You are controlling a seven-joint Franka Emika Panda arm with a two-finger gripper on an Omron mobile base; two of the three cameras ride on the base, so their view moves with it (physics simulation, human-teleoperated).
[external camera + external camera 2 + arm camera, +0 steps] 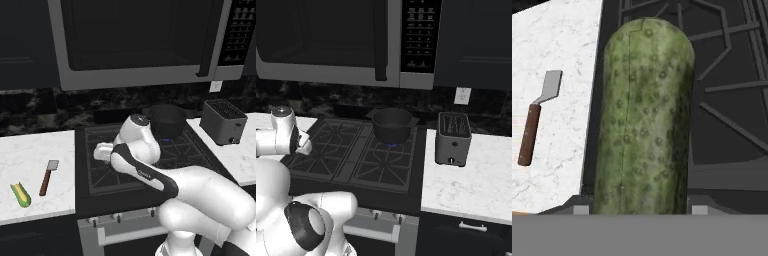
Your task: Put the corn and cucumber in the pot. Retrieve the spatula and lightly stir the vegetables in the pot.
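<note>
The cucumber, stubby and dark olive-green, stands up the middle of the hand view with my gripper shut on its near end, one pale grey fingertip on each side. It hangs over the left edge of the stove, beside the white counter. The spatula lies on that counter, grey blade away from me. Near the counter's front lies the corn, yellow in its green husk. The dark pot sits on the back right burner, well to the right of my hand.
A grey toaster stands on the right counter beside the stove. A microwave hangs above the stove. The arm's elbow fills the lower right of the left base view.
</note>
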